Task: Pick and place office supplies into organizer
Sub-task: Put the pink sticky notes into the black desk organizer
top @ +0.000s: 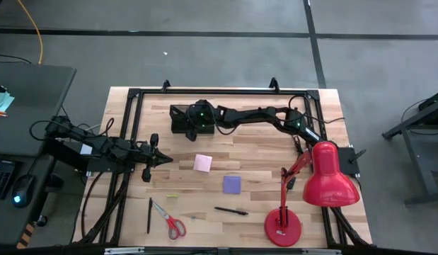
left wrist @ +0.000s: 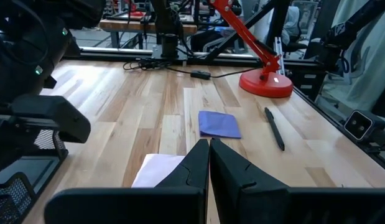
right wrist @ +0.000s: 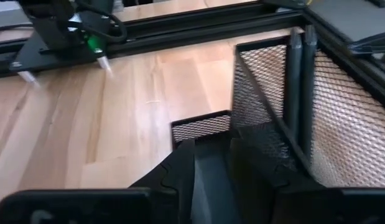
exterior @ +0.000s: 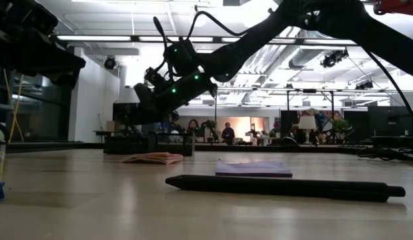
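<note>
From overhead, near the bench's far edge: right gripper (top: 182,120) reaching in over the black organizer (top: 177,127), fingers hidden there. Toward the left edge: left gripper (top: 164,159), tips pressed together, empty. Mid-bench: pink pad (top: 202,163) and purple pad (top: 231,185), apart. Along the near edge: red-handled scissors (top: 171,222), one pen (top: 148,214) just beside them, another pen (top: 231,210) nearer the red lamp (top: 323,180), a tiny yellowish piece (top: 172,196) between.

At table height: dark pen (exterior: 286,187) lying nearest, purple pad (exterior: 253,168) behind it, pink pad (exterior: 153,158) farther back.

Past the left wrist: fingers (left wrist: 192,165) shut tight well above the table, short of the pale pad (left wrist: 156,170); purple pad (left wrist: 218,123) and pen (left wrist: 274,128) beyond.

Past the right wrist: fingers (right wrist: 180,165) slightly parted over the organizer's open tray.
</note>
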Robot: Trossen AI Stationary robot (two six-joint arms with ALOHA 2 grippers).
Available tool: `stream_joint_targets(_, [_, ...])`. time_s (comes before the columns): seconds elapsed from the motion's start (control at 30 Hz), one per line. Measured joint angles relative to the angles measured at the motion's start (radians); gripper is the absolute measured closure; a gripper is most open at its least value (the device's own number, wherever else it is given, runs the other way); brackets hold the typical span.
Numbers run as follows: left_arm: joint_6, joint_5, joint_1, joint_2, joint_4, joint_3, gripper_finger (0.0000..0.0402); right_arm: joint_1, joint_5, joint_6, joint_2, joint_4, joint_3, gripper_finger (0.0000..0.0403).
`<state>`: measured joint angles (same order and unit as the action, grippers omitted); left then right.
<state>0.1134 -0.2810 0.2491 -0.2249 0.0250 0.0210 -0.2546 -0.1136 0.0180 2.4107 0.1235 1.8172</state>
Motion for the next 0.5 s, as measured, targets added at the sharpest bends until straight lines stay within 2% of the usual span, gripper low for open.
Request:
stream_joint_targets(0.3, [0.000, 0.001, 0.000, 0.000, 0.000, 0.000, 0.0401, 0.040, -0.052, -0.027, 0.000, -0.005, 0.000, 0.0305])
stream_joint_targets(0.5, [0.000, 0.018, 0.000, 0.000, -0.002, 0.000, 0.0401, 0.048, -0.227, -0.038, 0.000, -0.039, 0.000, 0.0304])
